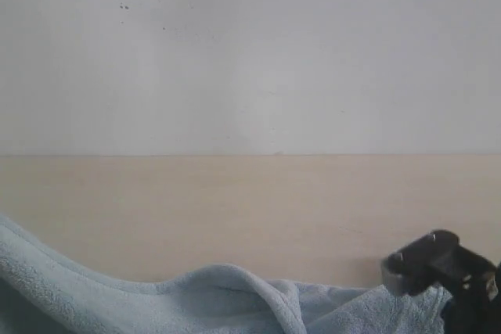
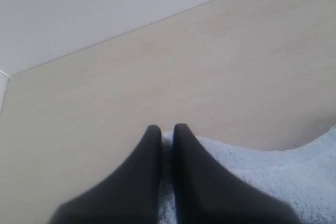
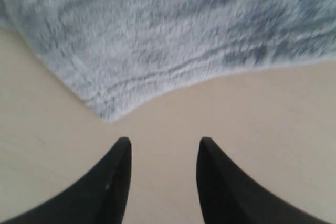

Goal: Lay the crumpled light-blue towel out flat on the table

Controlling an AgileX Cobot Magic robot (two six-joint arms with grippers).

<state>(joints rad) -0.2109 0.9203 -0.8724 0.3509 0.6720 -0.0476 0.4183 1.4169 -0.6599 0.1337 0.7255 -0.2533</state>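
Observation:
The light-blue fluffy towel lies along the near edge of the beige table, with a raised fold near the middle. In the left wrist view my left gripper is shut on an edge of the towel, with cloth showing between the two black fingers. In the right wrist view my right gripper stands open over bare table, just short of a hemmed corner of the towel. The right arm shows at the lower right of the exterior view. No white tag is visible.
An off-white wall rises behind the table's far edge. A wide strip of bare table runs between the towel and the wall.

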